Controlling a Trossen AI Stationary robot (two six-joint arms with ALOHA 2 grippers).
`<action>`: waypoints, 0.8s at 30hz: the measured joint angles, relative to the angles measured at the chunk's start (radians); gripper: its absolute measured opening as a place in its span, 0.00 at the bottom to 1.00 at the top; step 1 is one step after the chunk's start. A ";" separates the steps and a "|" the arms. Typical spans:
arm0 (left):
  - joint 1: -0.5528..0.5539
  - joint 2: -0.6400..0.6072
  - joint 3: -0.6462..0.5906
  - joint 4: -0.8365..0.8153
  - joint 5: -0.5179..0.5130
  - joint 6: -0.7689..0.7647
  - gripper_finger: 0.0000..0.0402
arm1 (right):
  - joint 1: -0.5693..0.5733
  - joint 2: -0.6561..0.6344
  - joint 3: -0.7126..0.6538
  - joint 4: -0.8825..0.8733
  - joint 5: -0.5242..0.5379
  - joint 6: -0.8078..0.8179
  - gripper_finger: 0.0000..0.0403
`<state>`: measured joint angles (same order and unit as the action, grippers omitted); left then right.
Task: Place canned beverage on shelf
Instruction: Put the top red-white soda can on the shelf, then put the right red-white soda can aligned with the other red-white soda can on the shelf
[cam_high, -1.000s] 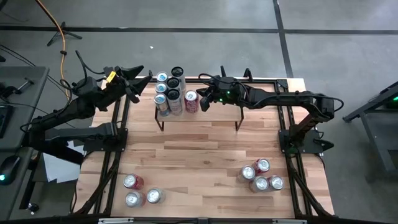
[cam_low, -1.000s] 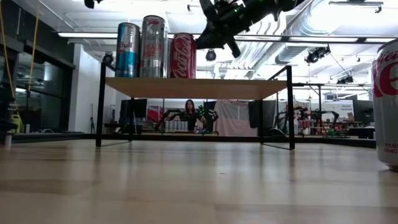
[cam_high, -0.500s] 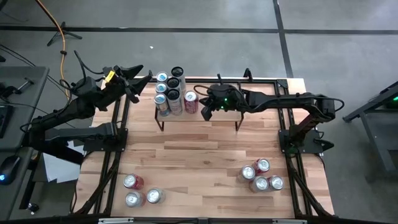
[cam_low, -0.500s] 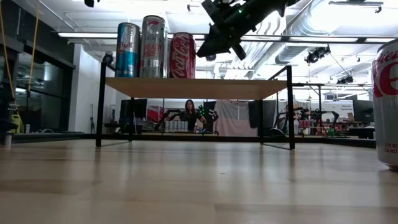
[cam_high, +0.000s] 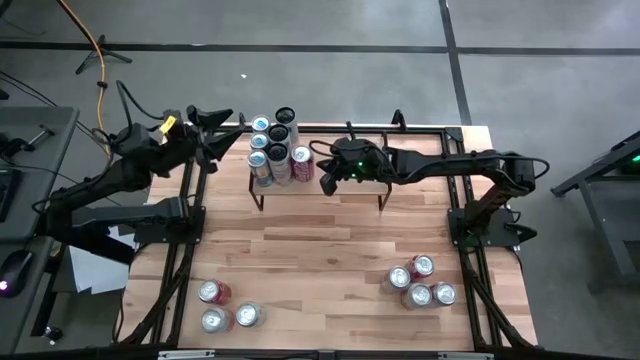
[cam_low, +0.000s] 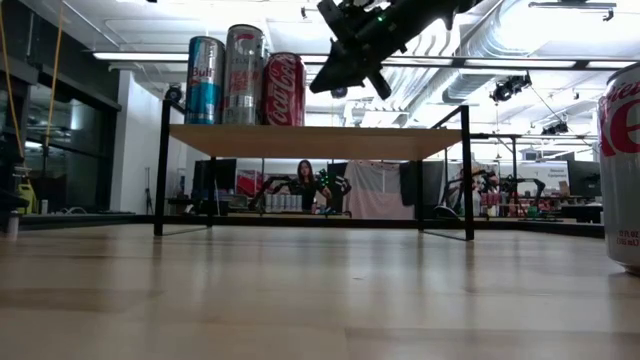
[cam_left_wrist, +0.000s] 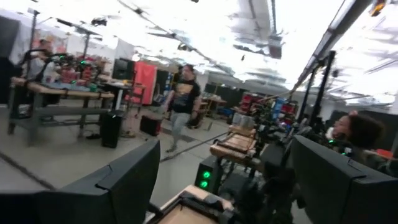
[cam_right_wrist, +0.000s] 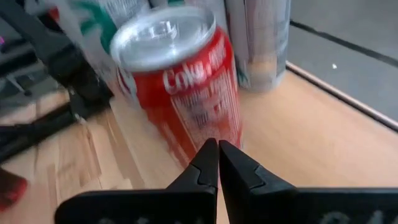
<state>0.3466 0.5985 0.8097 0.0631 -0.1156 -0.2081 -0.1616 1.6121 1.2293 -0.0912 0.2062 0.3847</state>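
Note:
The shelf (cam_high: 350, 192) stands at the table's far side and also shows in the low view (cam_low: 320, 140). Several cans (cam_high: 268, 148) stand on its left end. A red Coca-Cola can (cam_high: 302, 160) stands upright on its base beside them, seen in the low view (cam_low: 285, 90) and the right wrist view (cam_right_wrist: 180, 87). My right gripper (cam_high: 327, 180) is shut just right of the red can, above the shelf. My left gripper (cam_high: 222, 132) is open and empty in the air left of the shelf. My right gripper has its shut fingertips (cam_right_wrist: 208, 155) against the red can's side wall (cam_right_wrist: 199, 134), low on the side toward the table's right. The fingers slant down from the right. The can stands upright on the shelf plank (cam_right_wrist: 298, 124).
Three cans (cam_high: 225, 305) stand near the table's front left, and several more (cam_high: 420, 280) at the front right. One of these looms at the low view's right edge (cam_low: 625, 170). Black frame rails (cam_high: 190, 230) run along both table sides. A person (cam_left_wrist: 180, 106) stands in the room beyond.
My right gripper has come a little toward the table's near edge, against the red can. The red can has slid left along the shelf, still upright, closer to the other cans.

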 joint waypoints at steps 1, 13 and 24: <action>0.000 -0.004 0.000 0.009 0.012 -0.004 0.76 | 0.000 -0.003 0.000 -0.017 0.000 -0.003 0.00; 0.000 -0.083 0.000 -0.020 0.137 -0.017 0.76 | -0.023 -0.240 0.000 -0.293 -0.005 0.001 0.00; 0.000 -0.052 0.000 -0.025 0.200 -0.025 0.76 | -0.014 -0.352 0.000 -0.331 -0.188 0.099 0.00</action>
<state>0.3462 0.5465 0.8097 0.0384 0.0845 -0.2330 -0.1761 1.2598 1.2293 -0.4221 0.0184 0.4839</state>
